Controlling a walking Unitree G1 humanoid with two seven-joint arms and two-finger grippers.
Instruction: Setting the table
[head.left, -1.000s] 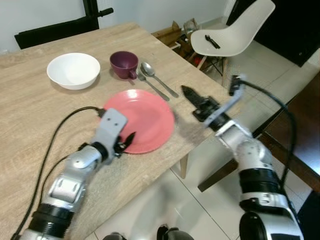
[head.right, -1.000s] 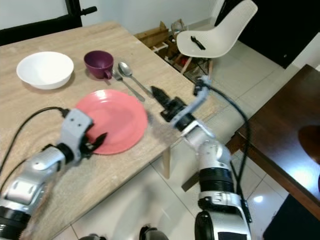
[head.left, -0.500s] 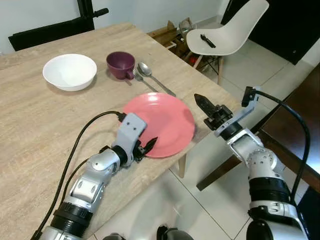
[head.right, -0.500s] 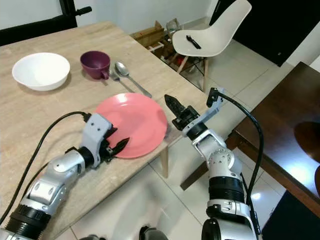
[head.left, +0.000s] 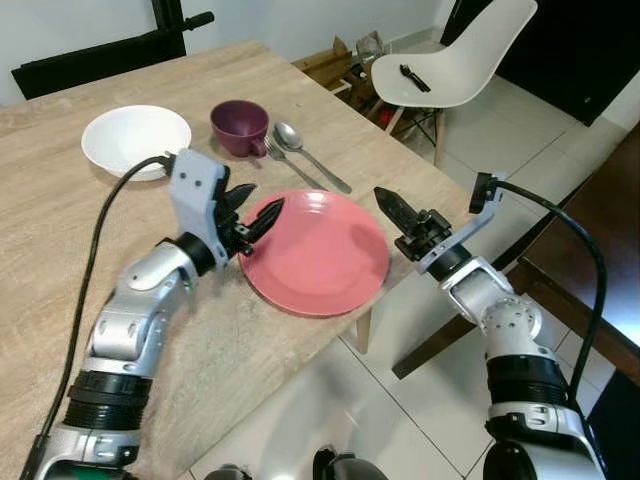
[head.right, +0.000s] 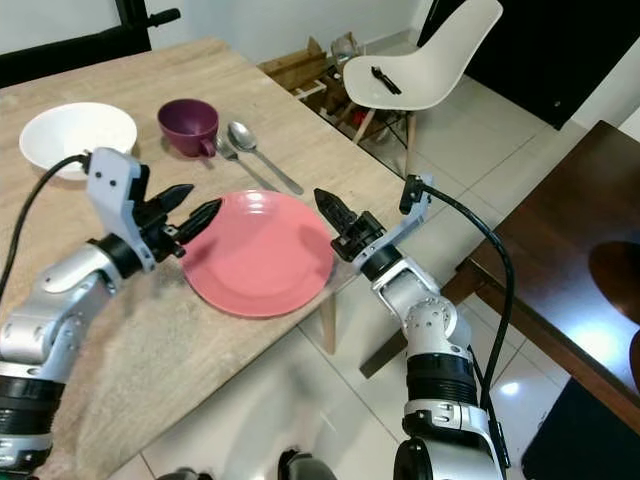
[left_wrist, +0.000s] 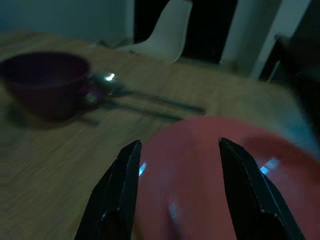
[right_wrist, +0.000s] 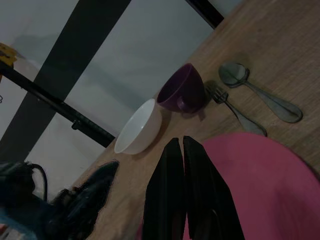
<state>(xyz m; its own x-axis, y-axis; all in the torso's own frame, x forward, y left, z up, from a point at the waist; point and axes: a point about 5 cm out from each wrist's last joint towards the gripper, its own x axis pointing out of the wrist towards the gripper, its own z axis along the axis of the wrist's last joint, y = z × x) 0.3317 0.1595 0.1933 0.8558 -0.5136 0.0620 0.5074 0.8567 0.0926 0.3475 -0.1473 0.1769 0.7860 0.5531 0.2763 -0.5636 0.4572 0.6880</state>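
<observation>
Round pink plate (head.left: 315, 253), glossy, flat on the wood surface (head.left: 60, 230); left gripper (head.left: 255, 217) spread at its 9 o'clock rim, right gripper (head.left: 388, 203) pressed together at 3 o'clock.

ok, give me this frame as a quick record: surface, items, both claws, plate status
surface: wooden table
plate: pink plate, flat near the table's front edge, nothing on it
bowl: white bowl, far side, left of the cup
cup: purple cup
cutlery: spoon and fork side by side, right of the cup
left claw: open, at the plate's left rim, not gripping
right claw: shut, holding nothing, just off the plate's right rim
background: white chair on the tiled floor
</observation>
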